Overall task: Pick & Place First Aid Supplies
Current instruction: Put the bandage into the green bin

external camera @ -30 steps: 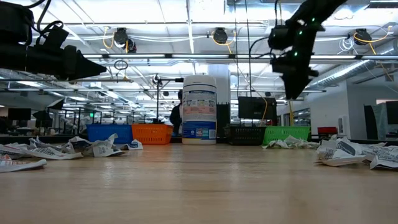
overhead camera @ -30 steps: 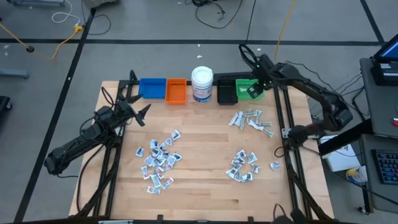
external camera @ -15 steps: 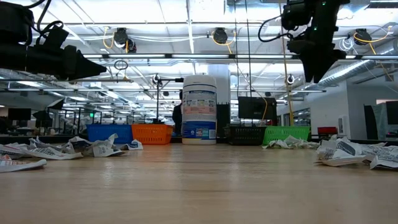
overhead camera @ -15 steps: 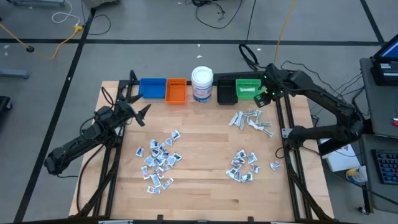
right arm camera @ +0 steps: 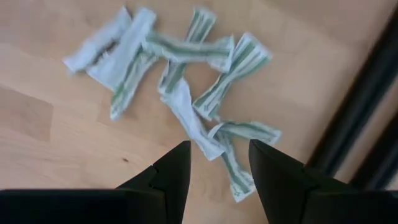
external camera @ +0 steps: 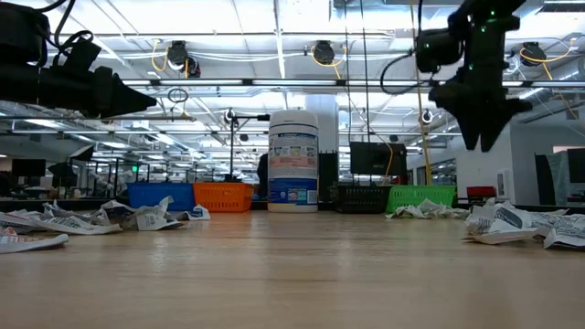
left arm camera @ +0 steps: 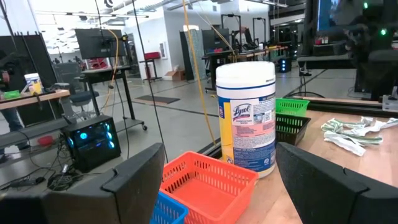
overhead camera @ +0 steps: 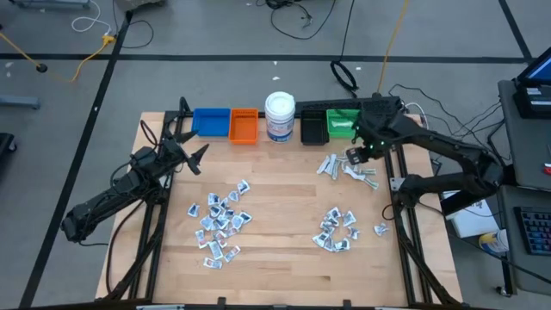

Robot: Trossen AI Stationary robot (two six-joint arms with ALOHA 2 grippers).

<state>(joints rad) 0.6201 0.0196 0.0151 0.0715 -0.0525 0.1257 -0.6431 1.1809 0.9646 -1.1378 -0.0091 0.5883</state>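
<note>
My right gripper (right arm camera: 214, 165) hangs with fingers parted and empty, above a cluster of crumpled white, green-striped wrapped packets (right arm camera: 186, 93) lying on the pale wooden table (overhead camera: 284, 215) directly beneath it. Just beyond sits the green rectangular plastic bin (overhead camera: 341, 123). My left gripper (overhead camera: 196, 159) waits far across the table, spread wide, holding nothing.

Small crumpled white packets (overhead camera: 221, 220) lie flat in three loose clusters on the tabletop (overhead camera: 275, 258), all nearer than the jar (overhead camera: 280, 116).
</note>
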